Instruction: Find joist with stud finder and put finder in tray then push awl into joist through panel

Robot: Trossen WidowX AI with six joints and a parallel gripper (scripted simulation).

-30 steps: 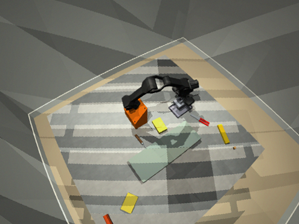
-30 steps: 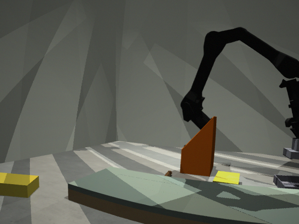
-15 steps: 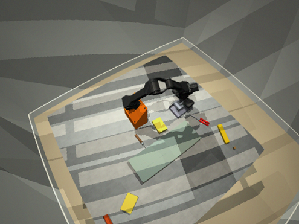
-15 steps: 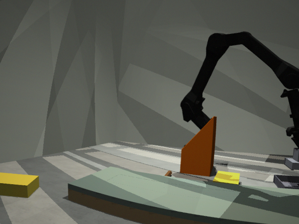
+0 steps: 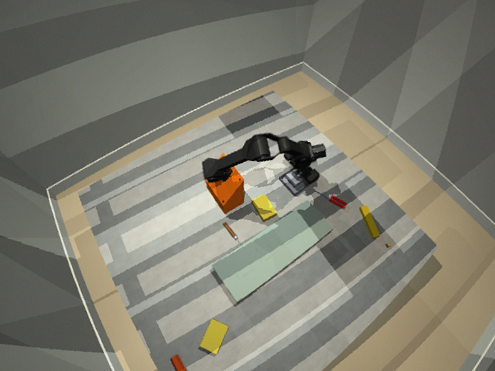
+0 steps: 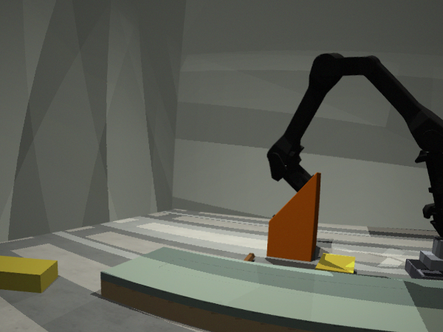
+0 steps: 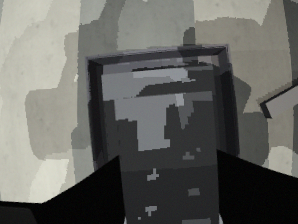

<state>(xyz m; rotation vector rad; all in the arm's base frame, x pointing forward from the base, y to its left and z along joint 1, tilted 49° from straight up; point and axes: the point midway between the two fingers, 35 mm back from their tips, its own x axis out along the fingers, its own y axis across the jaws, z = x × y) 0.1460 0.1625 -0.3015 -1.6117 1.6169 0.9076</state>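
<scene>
Arm: black, jointed, arching from an orange wedge-shaped stand (image 5: 227, 196) (image 6: 293, 230) towards the right.

Floor panel (image 5: 274, 255) (image 6: 221, 284): long, flat, pale green on top, brown along its side; nearer than the gripper, running from near left to far right. No hole can be made out on it at this scale.

Tray (image 5: 287, 185) (image 6: 413, 271) (image 7: 95, 120): small, dark grey, rectangular, low upright walls; directly beneath the gripper, beyond the panel's far right end.

Gripper (image 5: 307, 170) (image 6: 437, 230) (image 7: 164, 155): black, pointing down, fingers clamped on the stud finder.

Stud finder (image 5: 299, 178) (image 6: 431, 258) (image 7: 152, 120): blocky, stepped, light grey with darker grey patches; a narrower body rises between the fingers from a broader foot. Located below and between the fingertips, within the outline of the tray walls. Whether its foot touches the tray bottom cannot be told.

Yellow blocks, two: one (image 5: 264, 207) (image 6: 336, 263) between stand and panel; one (image 5: 214, 336) (image 6: 27, 274) near left.

Screwdriver (image 5: 180, 369): orange-red handle, metal shaft; nearest left.

Awl, apparently (image 5: 230, 230) (image 6: 249, 257): brown handle, thin pale shaft; lying beside the panel, left of and nearer than the gripper.
</scene>
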